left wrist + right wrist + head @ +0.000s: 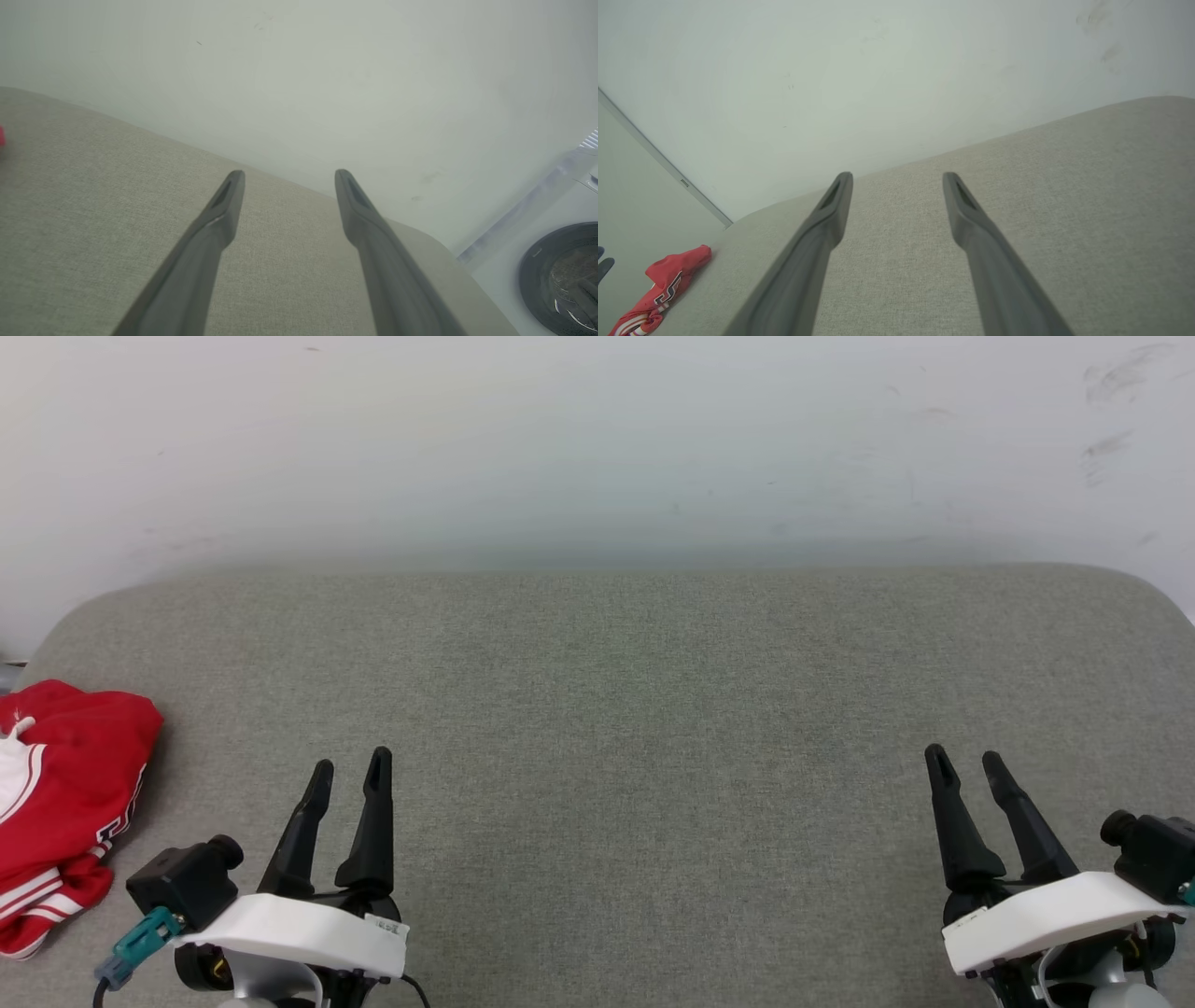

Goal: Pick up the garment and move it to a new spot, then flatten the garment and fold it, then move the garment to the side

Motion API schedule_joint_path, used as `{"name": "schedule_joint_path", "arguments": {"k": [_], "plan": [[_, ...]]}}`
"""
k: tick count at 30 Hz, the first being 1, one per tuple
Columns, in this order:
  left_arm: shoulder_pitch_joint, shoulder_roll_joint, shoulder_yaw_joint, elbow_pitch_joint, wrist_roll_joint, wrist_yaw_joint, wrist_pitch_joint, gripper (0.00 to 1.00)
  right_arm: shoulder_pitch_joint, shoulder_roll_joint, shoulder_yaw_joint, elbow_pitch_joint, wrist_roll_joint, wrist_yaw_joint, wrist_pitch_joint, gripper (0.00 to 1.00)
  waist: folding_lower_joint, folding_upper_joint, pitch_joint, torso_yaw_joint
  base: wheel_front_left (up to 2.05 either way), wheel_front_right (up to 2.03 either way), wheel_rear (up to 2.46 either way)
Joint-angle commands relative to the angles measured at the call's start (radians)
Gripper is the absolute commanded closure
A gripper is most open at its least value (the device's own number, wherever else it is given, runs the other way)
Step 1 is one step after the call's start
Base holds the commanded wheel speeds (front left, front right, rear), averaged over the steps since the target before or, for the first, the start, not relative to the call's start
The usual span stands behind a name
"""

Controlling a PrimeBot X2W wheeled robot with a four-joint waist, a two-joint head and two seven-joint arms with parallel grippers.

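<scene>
— Claws first: state of each?

— Item one, left claw: fingers spread, released, nothing between them. It hangs low on my left over the grey cloth counter and appears clear of the surface. Item two, right claw: likewise released and empty, low on my right over bare grey cloth, well apart from the left one.

— And the garment?

— Item three, garment: red, with a white panel and red-and-white striped trim. It lies bunched in a heap at the counter's far left edge, partly cut off by the side of my head view. It is near my left claw, off to that claw's outer side, and not touching it. A bit of black-and-white print shows in the folds, but I cannot read it.

— Progress?

— As I judge it:
- Lift and move: not done, since neither claw has hold of it.
- Flatten: not done, since the cloth is crumpled.
- Fold: not done.
- Set aside: outstanding, though the heap already lies off to one side.

The left claw is the nearer one for a first grab.
</scene>
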Motion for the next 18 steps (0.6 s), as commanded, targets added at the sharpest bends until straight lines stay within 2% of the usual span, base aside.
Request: {"name": "schedule_joint_path", "arguments": {"k": [1, 18], "plan": [[0.000, 0.009, -0.003, -0.007, 0.039, 0.000, -0.010, 0.00, -0.001, 0.001, -0.004, -0.021, -0.041, 0.000, 0.006, 0.00, -0.0001, 0.0000, 0.000, 0.001, 0.00, 0.00, 0.00], [0.007, 0.012, -0.005, 0.036, 0.257, 0.005, -0.053, 0.00, 0.024, 0.010, -0.024, -0.064, -0.263, 0.000, 0.022, 0.00, -0.0001, 0.0000, -0.004, -0.004, 0.00, 0.00, 0.00]]}}
